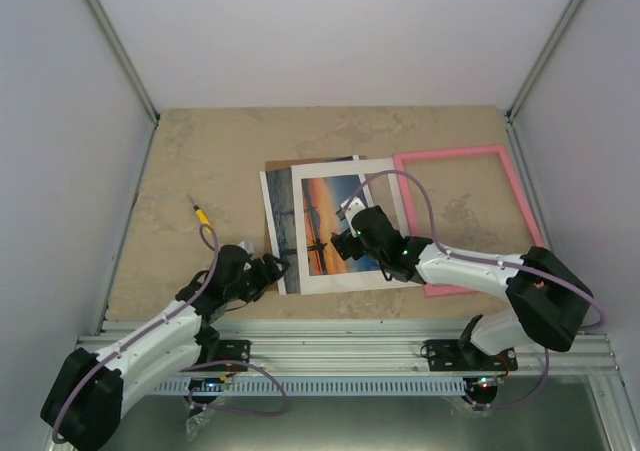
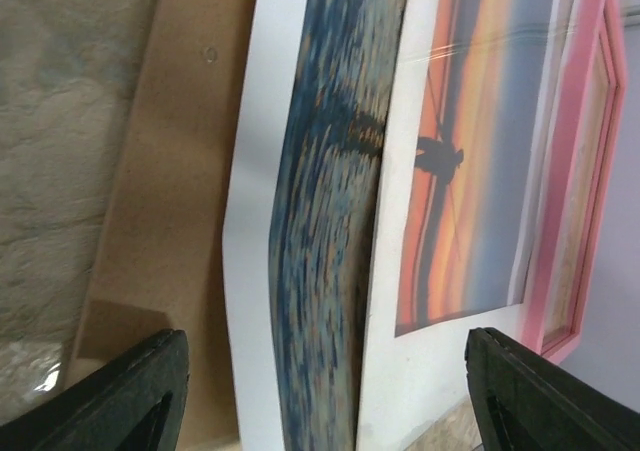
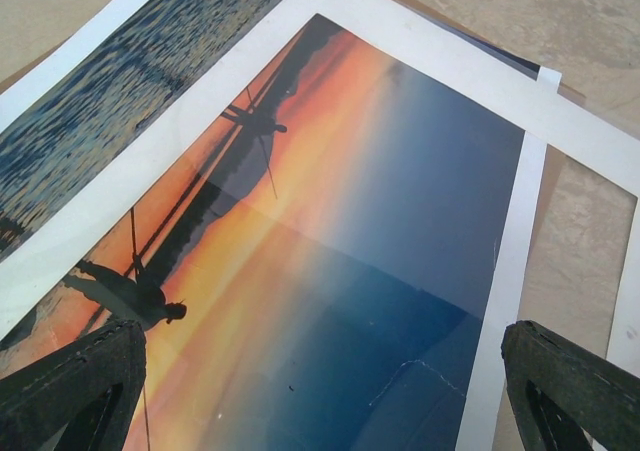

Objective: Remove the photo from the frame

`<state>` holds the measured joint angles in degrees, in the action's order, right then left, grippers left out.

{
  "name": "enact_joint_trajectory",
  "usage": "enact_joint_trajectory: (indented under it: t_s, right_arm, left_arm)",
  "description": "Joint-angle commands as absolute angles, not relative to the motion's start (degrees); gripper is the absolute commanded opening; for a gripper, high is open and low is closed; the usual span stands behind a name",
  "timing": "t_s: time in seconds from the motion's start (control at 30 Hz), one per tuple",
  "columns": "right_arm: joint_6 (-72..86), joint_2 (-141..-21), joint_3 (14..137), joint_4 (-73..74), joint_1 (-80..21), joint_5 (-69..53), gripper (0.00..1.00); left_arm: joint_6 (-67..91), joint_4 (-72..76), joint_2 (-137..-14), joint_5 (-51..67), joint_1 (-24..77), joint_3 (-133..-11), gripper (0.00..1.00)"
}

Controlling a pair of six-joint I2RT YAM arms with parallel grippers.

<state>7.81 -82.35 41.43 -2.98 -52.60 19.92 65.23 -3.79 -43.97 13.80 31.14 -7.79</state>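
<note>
Toward the left edge of the worktop (image 1: 200, 151) lies a small yellow-tipped tool (image 1: 200, 213), which we judge plays no part here. Our left gripper (image 2: 325, 356) hovers low by the near left corner of the stack at mid-table, its fingers spread wide and holding nothing. The stack has a brown backing board (image 2: 160, 191) at the bottom and the photo (image 1: 283, 226) on it. The photo's white border and blue water stick out leftward from under the white mat (image 1: 340, 281). The sunset shows through the mat's window. Our right gripper (image 3: 320, 351) hangs above that window, fingers likewise apart and empty. The frame (image 1: 455, 152) lies empty by the right edge, just beside the mat, with bare tabletop showing through it. So we judge the remaining step is freeing the photo from the mat. To do it well, we would press the right fingertips on the mat's white margin, not on the print. With the left we would nip only the exposed border and draw it flat toward the left edge. Lifting early risks a crease, and a loose mat may slide along with the photo.
</note>
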Motion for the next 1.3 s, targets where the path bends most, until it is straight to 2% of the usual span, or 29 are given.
enact_joint_trajectory:
  t_s: [0.0,0.67,1.27]
  right_arm:
    - [8.50,-83.07,41.91,-3.48,-52.54,20.14,0.98]
    - [8.63,-83.95,42.63,-2.65,-52.56,19.99,0.98]
    - [8.99,-83.25,42.36,-2.90,-52.56,20.22,0.98]
  left_arm:
    - [66.89,-0.21,-45.66,16.33,31.17,-7.17,0.77]
    - [73.89,16.72,-49.63,14.35,31.20,-3.99,0.70]
    - [79.72,14.64,-47.48,9.40,31.19,-1.36,0.72]
